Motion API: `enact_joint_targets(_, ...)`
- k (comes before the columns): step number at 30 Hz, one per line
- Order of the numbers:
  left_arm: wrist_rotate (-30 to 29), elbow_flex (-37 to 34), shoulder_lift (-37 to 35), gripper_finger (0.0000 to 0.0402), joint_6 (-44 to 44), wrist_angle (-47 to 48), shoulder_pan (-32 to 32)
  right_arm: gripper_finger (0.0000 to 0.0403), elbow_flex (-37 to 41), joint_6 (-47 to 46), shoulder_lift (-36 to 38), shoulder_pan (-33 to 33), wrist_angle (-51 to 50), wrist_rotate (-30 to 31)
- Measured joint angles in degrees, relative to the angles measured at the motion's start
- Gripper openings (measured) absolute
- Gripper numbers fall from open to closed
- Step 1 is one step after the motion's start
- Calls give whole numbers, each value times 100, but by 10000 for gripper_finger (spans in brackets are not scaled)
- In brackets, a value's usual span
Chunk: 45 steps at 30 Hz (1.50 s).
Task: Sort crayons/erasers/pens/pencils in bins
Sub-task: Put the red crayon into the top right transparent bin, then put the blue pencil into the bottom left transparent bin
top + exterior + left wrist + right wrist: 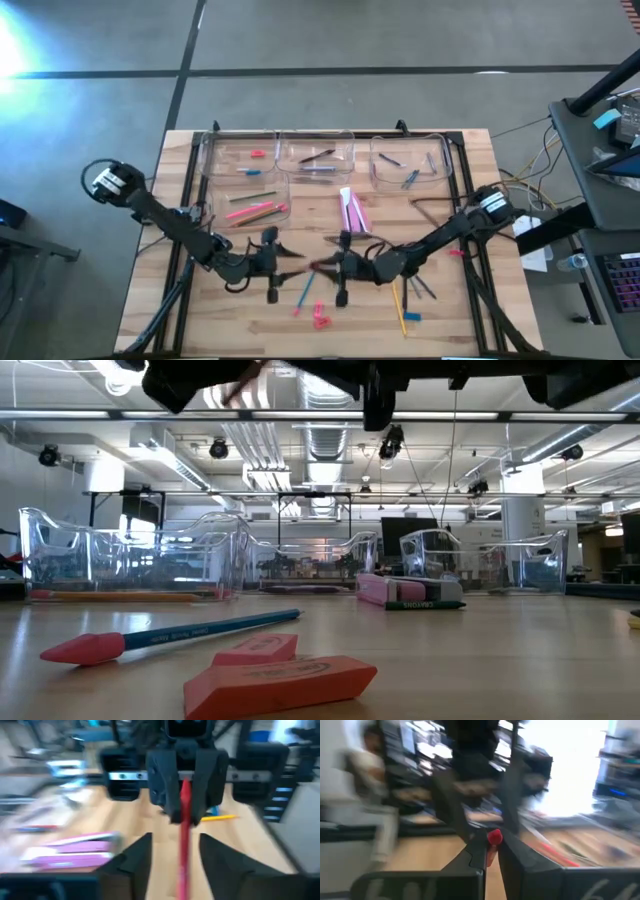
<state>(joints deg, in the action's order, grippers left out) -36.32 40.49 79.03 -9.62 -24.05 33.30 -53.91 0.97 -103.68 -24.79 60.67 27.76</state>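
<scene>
Above the middle of the table my two grippers meet tip to tip. A thin red stick (183,860), a crayon or pencil, runs level between them. My right gripper (328,266) is shut on it. My left gripper (175,840) is open, one finger on either side of the stick, with a gap showing on both sides. Four clear bins (315,155) stand along the far side and hold a few sticks. Pink-red erasers (280,682) lie on the wood near the front edge. My right gripper pinches the red stick's end (494,838) between its two fingers. The fingers come level from the table's right side and lie along the stick. The stick is lifted clear of the table, roughly level, and its free part reaches between the left gripper's open fingers.
A pink box (352,210) lies behind the grippers. A blue pencil with a pink cap (200,632) lies beside the erasers. More loose sticks (405,300) lie at the front right. A dark cable (430,205) lies at the right.
</scene>
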Motion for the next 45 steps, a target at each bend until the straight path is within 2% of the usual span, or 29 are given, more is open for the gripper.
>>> enact_joint_targets(3,-821,30,-428,193,119,597,-4,20,2,-222,482,222,-1276,775)
enact_joint_targets(5,-1168,29,-742,214,28,1052,-5,20,6,-474,922,399,-2336,1273)
enact_joint_targets(9,-1219,-7,-1152,234,-486,1592,-2,19,6,-1119,2038,836,-4654,2070)
enact_joint_targets(14,-1206,-70,-1120,237,-645,1600,15,19,22,-2526,3255,1963,-7683,2305)
enact_joint_targets(18,-1198,-74,-899,237,-653,1469,15,18,114,-3222,3866,2805,-9183,2238)
enact_joint_targets(25,-1152,-74,-596,237,-655,1200,13,26,413,-3084,4261,3625,-9295,1851)
enact_joint_targets(30,-544,-74,-556,237,-676,1136,13,56,540,-3074,4317,3794,-9387,1821)
enact_joint_targets(34,-324,-74,-565,237,-806,1117,15,101,544,-3076,4324,3796,-9530,1710)
enact_joint_targets(39,2,-49,-486,237,-837,1169,18,181,544,-3080,4351,3773,-9598,1444)
enact_joint_targets(45,476,331,77,237,-1454,1633,109,245,496,-2992,4549,3514,-9575,411)
